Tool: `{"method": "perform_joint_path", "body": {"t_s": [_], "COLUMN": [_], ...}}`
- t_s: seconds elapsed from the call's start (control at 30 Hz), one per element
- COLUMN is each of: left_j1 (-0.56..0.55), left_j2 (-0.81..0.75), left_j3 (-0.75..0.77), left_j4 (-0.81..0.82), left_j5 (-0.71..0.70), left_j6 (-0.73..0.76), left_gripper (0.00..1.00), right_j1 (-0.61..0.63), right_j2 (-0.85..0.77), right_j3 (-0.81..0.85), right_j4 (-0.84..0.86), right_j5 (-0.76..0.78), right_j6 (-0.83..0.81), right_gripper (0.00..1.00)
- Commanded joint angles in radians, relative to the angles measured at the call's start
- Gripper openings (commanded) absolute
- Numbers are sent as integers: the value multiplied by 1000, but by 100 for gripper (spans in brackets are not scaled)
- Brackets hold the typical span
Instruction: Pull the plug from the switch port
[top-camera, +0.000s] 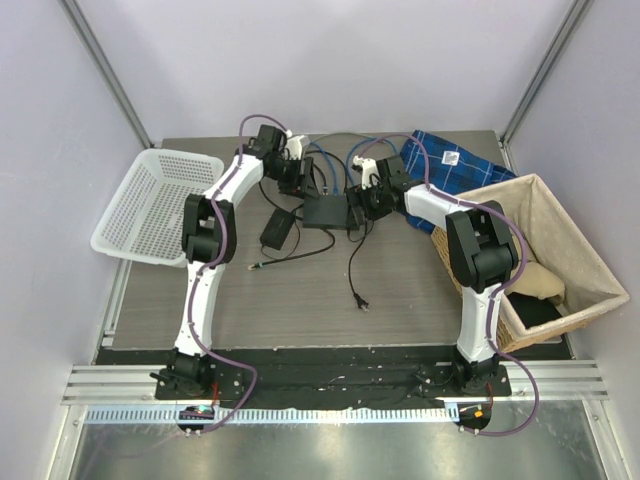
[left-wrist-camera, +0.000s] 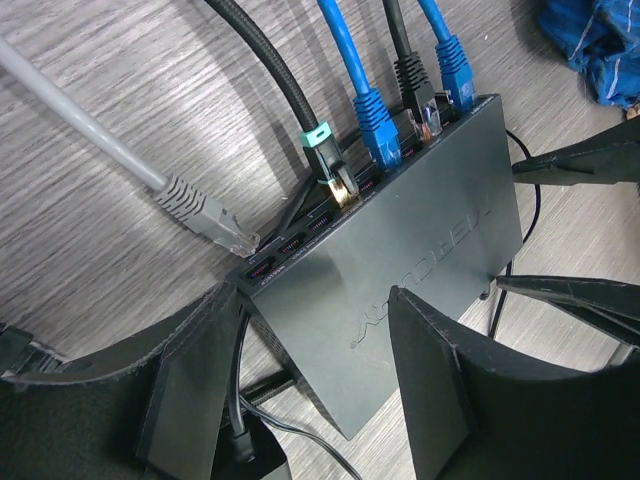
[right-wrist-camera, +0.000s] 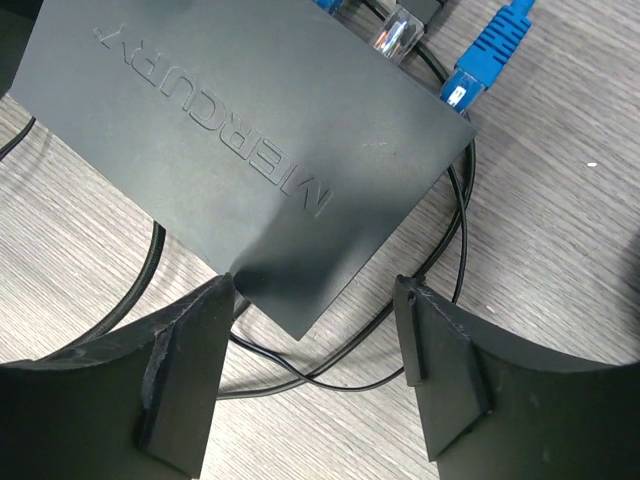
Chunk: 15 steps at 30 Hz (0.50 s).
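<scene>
While both arms reach to mid-table in the top view, the switch (top-camera: 325, 212) lies flat between them. The left gripper (top-camera: 292, 172) sits off its far-left side and the right gripper (top-camera: 358, 208) at its right edge. The black power brick (top-camera: 277, 230) is just left of the box. The white plastic basket (top-camera: 150, 205) and the wicker basket (top-camera: 530, 250) stand well apart at the table's sides.

Left wrist view: the left gripper is spread wide and holds nothing, straddling the switch's near corner. The port row (left-wrist-camera: 310, 225) runs along the narrow edge.
- Seated: green-tabbed black plug (left-wrist-camera: 325, 160), blue plug (left-wrist-camera: 378, 125), black plug (left-wrist-camera: 412, 85), second blue plug (left-wrist-camera: 455, 75).
- Loose: grey plug (left-wrist-camera: 210, 215), lying on the table just beside the row, in no port.

Right wrist view: the right gripper is parted and empty. One corner of the switch lies between its fingers (right-wrist-camera: 185, 370), with a gap only on the right.

Judgement: the pull has not begun, and I cannot tell which seated plug is meant. To do it well:
- Pinch the box with the right gripper first, or it may drag along with the cord.
- Close the left gripper on the plug body, not the cord.
- Depress the latch tab, then draw straight out along the port's axis.
</scene>
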<state>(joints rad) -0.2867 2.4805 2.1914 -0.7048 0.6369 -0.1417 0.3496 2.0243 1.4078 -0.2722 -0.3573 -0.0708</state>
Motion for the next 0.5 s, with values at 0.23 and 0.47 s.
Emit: {"method": "perform_joint_path", "body": {"t_s": [0.23, 0.47], "left_j1": [-14, -16], "left_j2": [-86, -83], "left_j3": [-73, -52], "left_j4": [46, 114], "left_j5": [15, -19], "left_j6": [13, -9], "left_gripper": [62, 62], "right_j1": [11, 12], "right_j2": [22, 22], "right_j3": [14, -1], "right_j4": [28, 30], "right_j5": [14, 4], "right_j6": [-20, -12], "right_gripper": [68, 68]}}
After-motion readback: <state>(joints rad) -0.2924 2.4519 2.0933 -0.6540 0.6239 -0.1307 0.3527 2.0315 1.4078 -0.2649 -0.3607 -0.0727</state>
